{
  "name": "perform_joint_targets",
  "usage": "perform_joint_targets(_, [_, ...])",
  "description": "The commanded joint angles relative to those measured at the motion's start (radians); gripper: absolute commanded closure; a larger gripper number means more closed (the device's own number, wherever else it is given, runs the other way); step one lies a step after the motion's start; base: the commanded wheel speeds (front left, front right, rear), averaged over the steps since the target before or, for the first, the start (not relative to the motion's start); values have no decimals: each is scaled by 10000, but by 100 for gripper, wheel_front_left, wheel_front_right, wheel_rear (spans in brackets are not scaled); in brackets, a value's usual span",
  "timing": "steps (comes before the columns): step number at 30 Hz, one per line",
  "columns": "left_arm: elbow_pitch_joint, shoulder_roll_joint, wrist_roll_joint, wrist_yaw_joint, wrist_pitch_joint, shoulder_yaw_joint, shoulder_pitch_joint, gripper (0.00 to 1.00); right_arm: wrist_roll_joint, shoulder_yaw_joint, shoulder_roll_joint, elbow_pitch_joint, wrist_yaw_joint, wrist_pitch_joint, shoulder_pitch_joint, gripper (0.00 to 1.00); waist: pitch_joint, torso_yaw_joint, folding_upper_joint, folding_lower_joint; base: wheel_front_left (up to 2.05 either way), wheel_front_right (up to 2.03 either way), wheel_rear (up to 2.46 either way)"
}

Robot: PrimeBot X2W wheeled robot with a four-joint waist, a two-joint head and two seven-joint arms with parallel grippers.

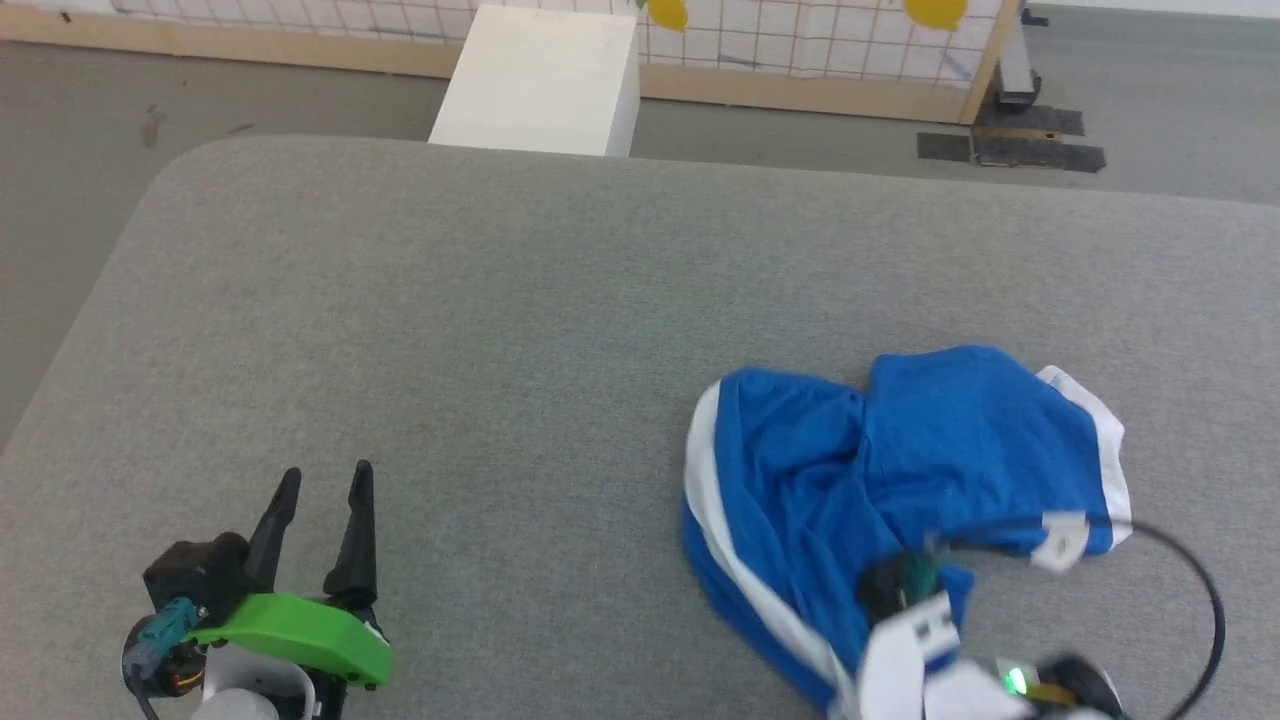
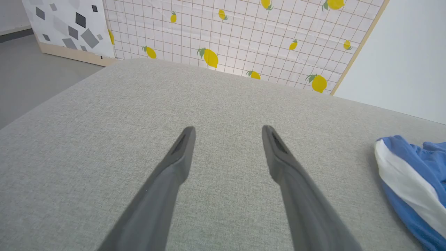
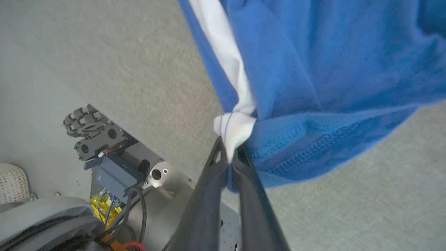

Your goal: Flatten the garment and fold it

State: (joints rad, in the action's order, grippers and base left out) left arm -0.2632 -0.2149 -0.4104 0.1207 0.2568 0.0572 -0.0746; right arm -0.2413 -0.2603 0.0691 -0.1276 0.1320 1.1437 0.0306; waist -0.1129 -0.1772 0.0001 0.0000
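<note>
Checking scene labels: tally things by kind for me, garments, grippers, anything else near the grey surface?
Garments: 1, the blue shorts, crumpled.
Grippers: 2, left gripper open, right gripper shut on the shorts' white-banded edge.
White box: 1.
Total: 4.

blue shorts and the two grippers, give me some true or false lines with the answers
1. The right gripper is shut on the blue shorts. True.
2. The left gripper holds the opposite edge of the shorts. False: it is open over the bare grey fabric surface, apart from the shorts.
3. The shorts lie flat and neatly folded. False: they are crumpled in a heap on the robot's right side of the surface.
4. The right gripper's pinch is at a white band of the shorts. True.
</note>
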Motion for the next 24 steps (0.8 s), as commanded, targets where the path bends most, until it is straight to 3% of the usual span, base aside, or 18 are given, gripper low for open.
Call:
perform_joint_targets(1, [43, -18, 55, -56, -13, 47, 105, 0, 140, 37, 75, -250, -13, 397, 500, 100, 102, 95, -1, 0, 0, 0, 0])
perform_joint_targets(5, [85, -11, 33, -124, -65, 79, 173, 0, 168, 201, -37, -552, -13, 937, 1594, 100, 184, 223, -1, 0, 0, 0, 0])
perform_joint_targets(6, [95, -9, 23, -133, -76, 85, 185, 0, 153, 261, -68, -570, -13, 842, 1684, 55, 188, 252, -1, 0, 0, 0, 0])
perform_joint_targets(7, [106, -3, 16, -144, -92, 98, 200, 0, 107, 342, -101, -574, -13, 712, 1740, 0, 207, 283, -1, 0, 0, 0, 0])
perform_joint_targets(10, [150, -16, -2, -217, -145, 100, 310, 0, -387, 761, -172, -797, -13, -85, 1640, 0, 324, 441, -1, 0, 0, 0, 0])
perform_joint_targets(16, [253, -54, -17, -343, -236, 119, 430, 0, -2485, 2884, -185, -1230, -13, -3334, 1011, 0, 622, 767, -1, 0, 0, 0, 0])
perform_joint_targets(20, [379, -12, -28, -431, -294, 173, 531, 0, -2854, 4506, -187, -690, -13, -5245, 776, 0, 772, 989, -1, 0, 0, 0, 0])
perform_joint_targets(24, [513, 49, -146, -406, -436, 268, 467, 0, -3030, 5414, -187, 126, -13, -6553, 655, 0, 759, 1232, -1, 0, 0, 0, 0])
